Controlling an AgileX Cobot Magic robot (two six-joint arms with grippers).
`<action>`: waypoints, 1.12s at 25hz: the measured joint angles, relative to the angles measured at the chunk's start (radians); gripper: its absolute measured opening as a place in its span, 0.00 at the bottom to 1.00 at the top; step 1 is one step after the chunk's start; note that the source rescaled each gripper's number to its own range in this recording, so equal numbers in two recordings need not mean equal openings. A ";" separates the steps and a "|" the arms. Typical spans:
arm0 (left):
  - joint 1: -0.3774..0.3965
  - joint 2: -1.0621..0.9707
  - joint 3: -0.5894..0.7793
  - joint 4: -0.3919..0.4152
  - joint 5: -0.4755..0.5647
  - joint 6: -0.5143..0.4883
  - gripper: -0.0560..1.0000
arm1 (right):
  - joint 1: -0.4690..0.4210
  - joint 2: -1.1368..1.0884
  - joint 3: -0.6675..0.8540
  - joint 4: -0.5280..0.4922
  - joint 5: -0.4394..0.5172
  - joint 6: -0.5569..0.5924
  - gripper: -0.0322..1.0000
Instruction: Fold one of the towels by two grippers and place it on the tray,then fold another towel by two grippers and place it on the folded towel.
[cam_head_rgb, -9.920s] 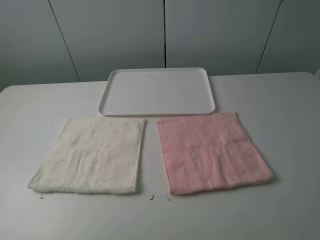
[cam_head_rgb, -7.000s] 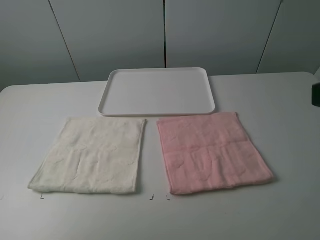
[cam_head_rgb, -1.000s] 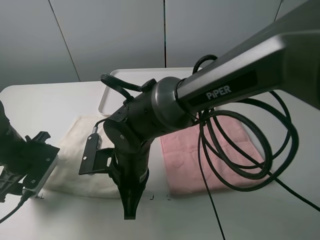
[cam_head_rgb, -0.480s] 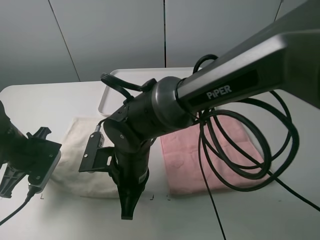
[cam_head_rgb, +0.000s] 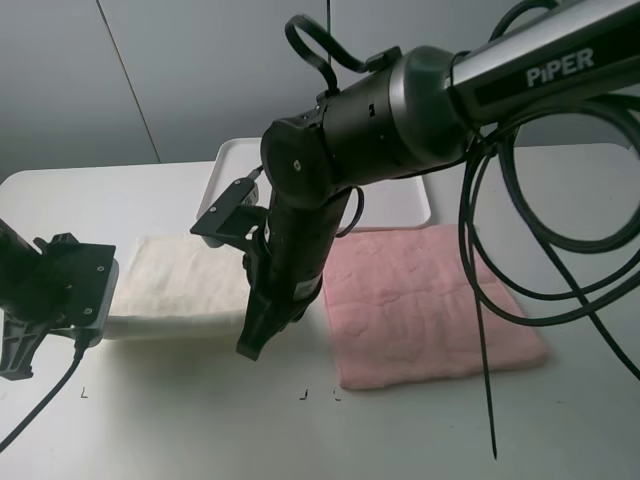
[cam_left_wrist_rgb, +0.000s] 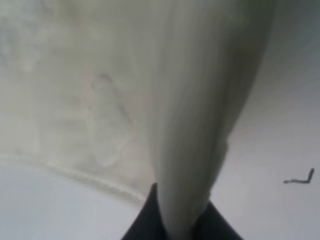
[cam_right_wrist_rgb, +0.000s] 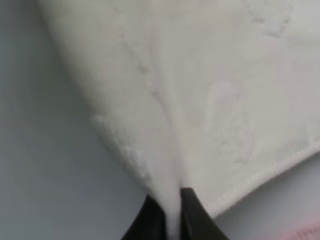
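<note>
Moved: both arms drawn back toward tray (cam_head_rgb: 225, 165) vs a sec ago; cream towel (cam_head_rgb: 175, 285) near edge lifted, doubled over.
L gripper (cam_left_wrist_rgb: 181, 222): clamped on cream towel edge.
R gripper (cam_right_wrist_rgb: 171, 215): clamped on its other corner.
Cream towel: on table (cam_head_rgb: 150, 420), beside pink towel (cam_head_rgb: 420, 300), short of tray.

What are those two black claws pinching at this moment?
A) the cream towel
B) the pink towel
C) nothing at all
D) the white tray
A: the wrist views show the left gripper and the right gripper each closed on a pinch of the cream towel, while the pink towel lies flat beside it.
</note>
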 joint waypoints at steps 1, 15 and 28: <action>0.000 -0.003 -0.021 -0.036 0.018 -0.005 0.07 | -0.012 -0.016 0.000 0.013 0.013 0.002 0.03; 0.000 -0.004 -0.146 -0.225 0.080 -0.260 0.07 | -0.074 -0.063 -0.059 0.005 0.048 0.193 0.03; 0.000 -0.002 -0.146 -0.282 -0.183 -0.379 0.07 | -0.115 -0.007 -0.061 -0.070 -0.110 0.317 0.03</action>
